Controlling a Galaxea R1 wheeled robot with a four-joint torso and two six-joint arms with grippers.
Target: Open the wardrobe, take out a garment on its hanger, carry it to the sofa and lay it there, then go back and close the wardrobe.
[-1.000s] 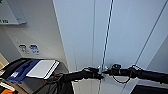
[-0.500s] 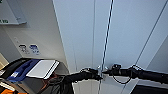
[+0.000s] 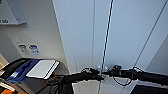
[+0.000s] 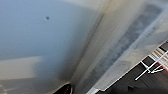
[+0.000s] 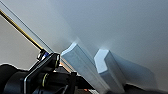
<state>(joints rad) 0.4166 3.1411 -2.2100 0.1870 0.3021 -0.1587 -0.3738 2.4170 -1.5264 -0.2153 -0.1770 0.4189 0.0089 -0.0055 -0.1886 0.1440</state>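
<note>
At the wardrobe [image 3: 120, 37] handles [image 5: 82, 65], both jaws meet.

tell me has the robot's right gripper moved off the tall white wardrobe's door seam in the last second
No. The right gripper sits at the seam where the tall white wardrobe doors meet, as before.

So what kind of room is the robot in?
Probably an office or a lab. A tall white wardrobe with closed doors fills the wall, its pale handles meet in the middle, and a bin-like container stands beside it.
</note>
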